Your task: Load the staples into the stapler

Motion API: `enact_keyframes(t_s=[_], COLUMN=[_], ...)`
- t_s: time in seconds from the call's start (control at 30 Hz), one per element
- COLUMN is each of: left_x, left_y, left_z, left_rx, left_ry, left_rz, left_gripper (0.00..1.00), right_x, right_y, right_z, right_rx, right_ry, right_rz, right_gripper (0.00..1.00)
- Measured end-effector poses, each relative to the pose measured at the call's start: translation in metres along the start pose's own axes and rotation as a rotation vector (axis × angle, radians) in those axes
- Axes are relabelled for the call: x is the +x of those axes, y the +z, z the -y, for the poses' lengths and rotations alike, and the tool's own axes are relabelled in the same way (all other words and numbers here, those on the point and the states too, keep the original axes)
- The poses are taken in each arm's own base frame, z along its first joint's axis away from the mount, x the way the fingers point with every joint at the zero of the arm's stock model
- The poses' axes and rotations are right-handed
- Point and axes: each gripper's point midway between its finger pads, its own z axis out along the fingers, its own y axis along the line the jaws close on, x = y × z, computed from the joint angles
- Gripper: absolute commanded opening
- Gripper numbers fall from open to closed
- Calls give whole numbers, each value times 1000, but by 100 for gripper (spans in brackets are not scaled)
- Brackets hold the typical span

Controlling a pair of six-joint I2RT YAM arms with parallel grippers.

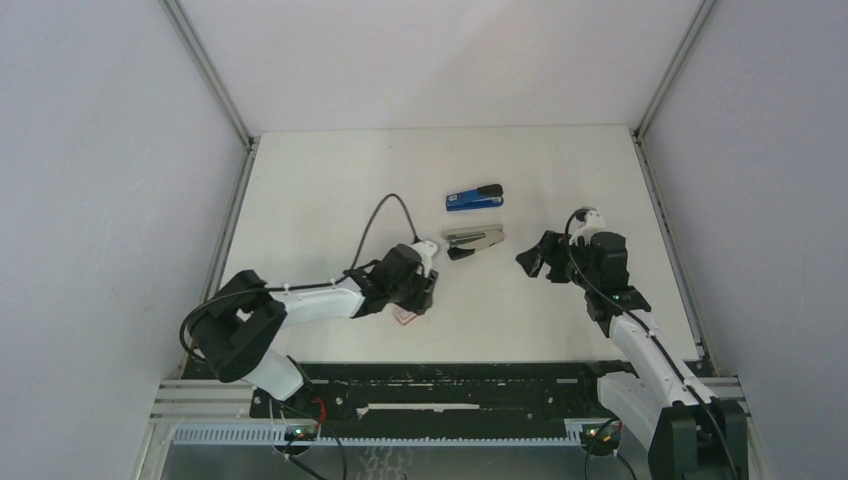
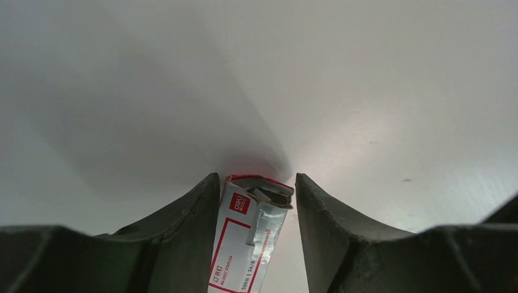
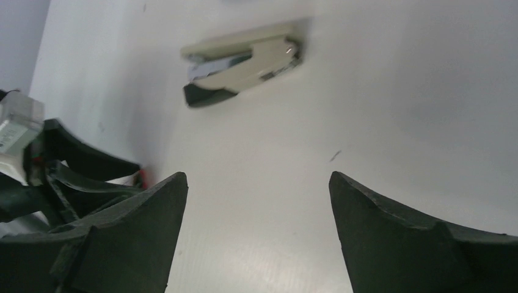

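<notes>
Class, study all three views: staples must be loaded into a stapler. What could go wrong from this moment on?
1. The staple box sits tilted between the left gripper's fingers, so it may twist or slip when lifted.
2. Its far end is open, inner tray showing; strips could spill.
3. The grey stapler lies unheld, apart from the open right gripper; it might slide when pushed.
</notes>
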Motion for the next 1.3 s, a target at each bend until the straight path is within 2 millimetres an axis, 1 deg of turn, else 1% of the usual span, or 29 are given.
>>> enact_keyframes(t_s=[0.07, 0.17, 0.23, 0.27, 0.33, 0.37, 0.47, 0.53, 0.57, 0.6, 0.63, 0.67, 0.7, 0.73, 0.8, 0.83, 0.97, 1.07, 1.13, 1.3], left_x=[-1, -6, -13, -17, -29, -33, -48, -52, -47, -43, -32, -32, -23, -16, -4, -2, -3, 1, 3, 1], left_y=[6, 5, 1, -3, -17, -24, -43, -48, -48, -47, -44, -43, -42, -41, -41, -41, -40, -36, -34, -32], left_z=[27, 58, 67, 68, 66, 65, 56, 48, 37, 29, 23, 16, 6, 0, -11, -12, -14, -18, -17, -7], left_rx=[73, 153, 180, 185, 184, 181, 137, 95, 56, 37, 32, 17, 3, -5, -20, -20, -16, -27, -26, 30], left_ry=[94, 187, 204, 205, 202, 200, 174, 130, 71, 48, 0, -18, -67, -90, -121, -125, -156, -189, -212, -265], left_rz=[-3, 32, 72, 95, 169, 195, 269, 287, 277, 264, 241, 240, 222, 210, 195, 191, 189, 168, 160, 172], left_gripper=[67, 76, 80, 81, 81, 79, 67, 60, 58, 58, 58, 61, 65, 67, 67, 65, 58, 57, 57, 57], right_x=[14, 36, 52, 60, 73, 80, 94, 105, 117, 118, 121, 125, 130, 134, 144, 148, 159, 163, 166, 175], right_y=[2, 4, 4, 4, 3, 4, 6, 10, 14, 15, 16, 18, 20, 22, 25, 26, 36, 45, 49, 60], right_z=[-10, -26, -40, -47, -60, -67, -83, -89, -92, -92, -93, -95, -97, -100, -107, -109, -118, -124, -127, -132], right_rx=[-48, -110, -153, -173, -202, -217, -250, -257, -248, -244, -244, -239, -237, -238, -243, -243, -231, -227, -225, -221], right_ry=[24, 54, 68, 75, 84, 90, 100, 106, 116, 120, 121, 125, 128, 131, 136, 139, 153, 168, 177, 201], right_rz=[-65, -163, -226, -259, -309, -334, -387, -420, -456, -462, -469, -475, -485, -494, -518, -530, -558, -566, -571, -590], right_gripper=[75, 64, 61, 59, 53, 49, 43, 39, 39, 38, 38, 36, 35, 34, 32, 31, 29, 28, 25, 24])
